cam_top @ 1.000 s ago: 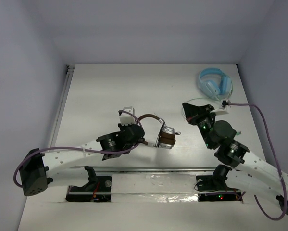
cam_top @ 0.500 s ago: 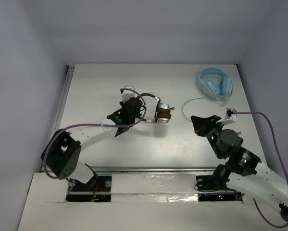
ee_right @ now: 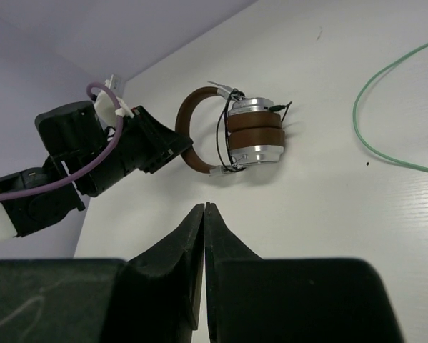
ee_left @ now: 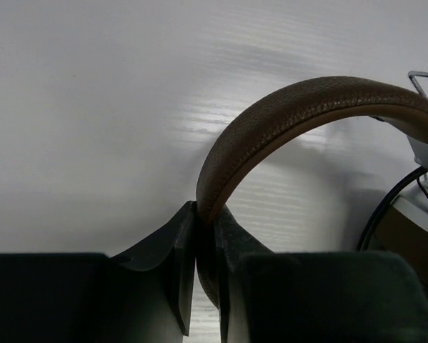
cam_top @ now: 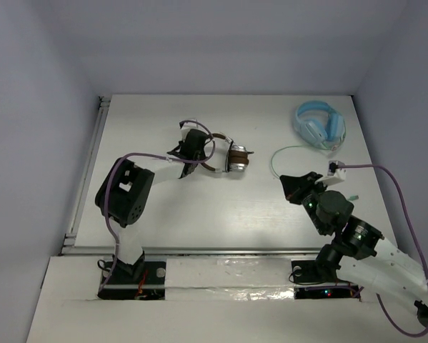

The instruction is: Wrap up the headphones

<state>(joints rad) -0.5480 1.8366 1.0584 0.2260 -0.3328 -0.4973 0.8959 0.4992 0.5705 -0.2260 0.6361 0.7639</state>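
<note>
Upper centre-left of the top view: left gripper [cam_top: 188, 148] clamped tight on the brown headband of the headphones [cam_top: 231, 158], silver earcups just to its right, on the far half of the white table [cam_top: 163, 207]. Lower right: right gripper [cam_top: 297, 187], fingers pressed together, holding nothing. Upper right corner: light blue headphones [cam_top: 319, 123].

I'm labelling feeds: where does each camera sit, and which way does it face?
Top external: above and behind, looking down at the table; left arm, right arm show.
Left wrist: looks along the left end effector, clamped on the headphones.
Right wrist: faces the headphones across the table; right end effector shut, empty.
Shared: the headphones.
</note>
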